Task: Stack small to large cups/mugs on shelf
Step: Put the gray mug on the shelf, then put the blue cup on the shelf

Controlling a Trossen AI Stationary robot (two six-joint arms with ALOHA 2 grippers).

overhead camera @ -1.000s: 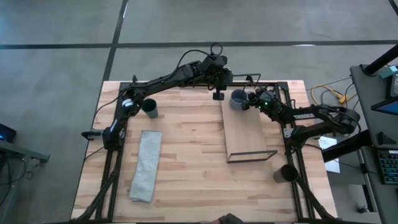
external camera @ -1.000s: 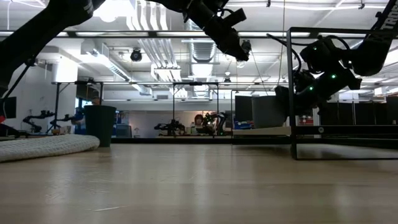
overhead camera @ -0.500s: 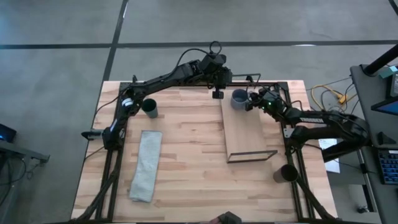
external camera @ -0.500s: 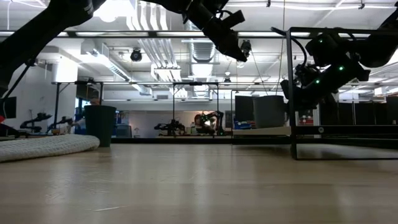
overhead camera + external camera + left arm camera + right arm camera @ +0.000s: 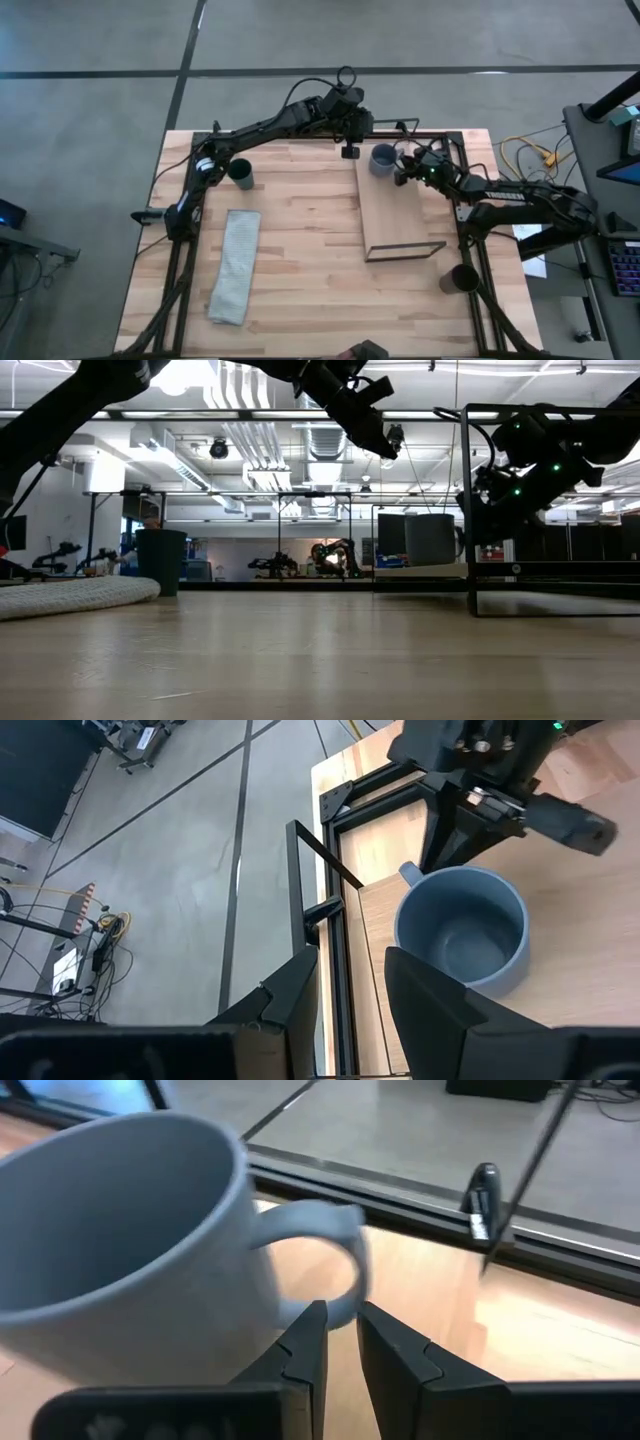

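Note:
The blue-grey mug (image 5: 381, 158) (image 5: 430, 540) (image 5: 462, 935) (image 5: 110, 1230) stands upright on its base at the far end of the light-wood shelf (image 5: 395, 215). My right gripper (image 5: 400, 170) (image 5: 478, 525) (image 5: 341, 1308) is just to the mug's right, its fingers a narrow gap apart, with their tips at the handle. My left gripper (image 5: 350, 152) (image 5: 388, 448) (image 5: 350, 960) hangs open above the table's far edge, left of the mug. The dark green cup (image 5: 241, 174) (image 5: 160, 560) stands at the far left. The dark brown-black cup (image 5: 463, 279) stands at the near right. My right gripper's fingertips (image 5: 315, 1315) stand level at the outer loop of the mug's handle (image 5: 347, 1270) (image 5: 408, 872), coming from the table's right. I cannot tell whether they touch it. The mug rests on the shelf board.
A long grey folded cloth (image 5: 235, 265) (image 5: 70, 595) lies on the left half of the tabletop. The shelf's black wire frame stands at its near end (image 5: 405, 250) and shows as posts in the low view (image 5: 467, 510). Bare planks lie between cloth and shelf.
My right gripper has moved slightly toward the table's near side, staying level beside the mug's handle. The mug has stayed where it was on the shelf.

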